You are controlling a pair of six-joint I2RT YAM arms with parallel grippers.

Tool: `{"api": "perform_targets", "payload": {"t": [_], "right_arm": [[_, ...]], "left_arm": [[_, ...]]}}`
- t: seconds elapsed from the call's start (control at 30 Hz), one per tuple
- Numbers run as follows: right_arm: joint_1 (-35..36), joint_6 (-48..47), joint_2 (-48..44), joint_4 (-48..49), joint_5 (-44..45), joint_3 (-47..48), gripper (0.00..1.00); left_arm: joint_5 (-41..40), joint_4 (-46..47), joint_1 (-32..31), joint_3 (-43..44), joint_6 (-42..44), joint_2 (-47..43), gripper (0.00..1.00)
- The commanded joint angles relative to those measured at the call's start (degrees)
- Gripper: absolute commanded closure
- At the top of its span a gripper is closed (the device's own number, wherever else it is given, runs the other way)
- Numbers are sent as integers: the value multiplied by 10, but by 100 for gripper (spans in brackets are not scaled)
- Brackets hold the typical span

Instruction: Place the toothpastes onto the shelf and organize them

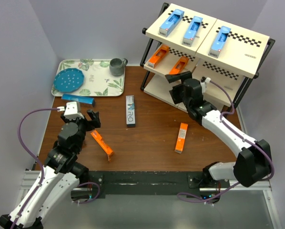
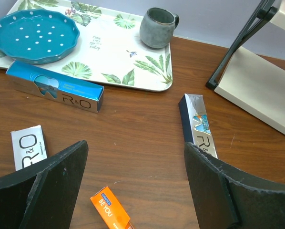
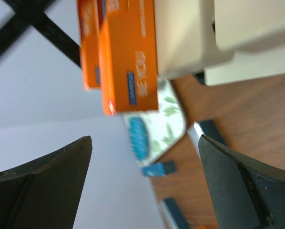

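Note:
The shelf (image 1: 238, 57) stands at the back right. Three light blue toothpastes (image 1: 192, 29) lie on its top tier and two orange ones (image 1: 158, 56) on the middle tier. On the table lie a grey-and-teal box (image 1: 130, 110), two orange boxes (image 1: 181, 137) (image 1: 102, 144) and a blue box (image 1: 78, 99). My left gripper (image 1: 89, 119) is open and empty above the table, with the orange box's end (image 2: 109, 207) between its fingers and a silver box (image 2: 28, 149) to the left. My right gripper (image 1: 178, 77) is open and empty in front of the middle tier, just below the orange boxes (image 3: 130, 57).
A leaf-patterned tray (image 1: 102, 78) at the back left holds a teal plate (image 1: 70, 79) and a grey mug (image 1: 117, 66). Grey walls close in the table on the left, the back and the right.

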Motion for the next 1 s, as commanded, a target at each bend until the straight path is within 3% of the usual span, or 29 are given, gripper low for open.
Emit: {"api": "perform_targets", "payload": {"t": [0.0,0.17,0.33,0.57,0.73,0.97], "right_arm": [[57,-209,-38,-83,44,26,2],[143,-373,-47,-75,135,23,3],[189,-621,-28,-36,121,33,5],[194,-903,44,-169,102,204,5],[189,-960,127,-331,118,339,5],[158,-1030,172,-408,167,434,6]], "left_arm": [[4,22,-2,0,1,-3,13],[9,25,-2,0,1,-2,13],[12,24,-2,-2,0,-6,13],[18,26,-2,-3,-1,-16,13],[22,27,-2,-2,-1,-21,13],[30,32,-2,-2,3,-8,14]]}}
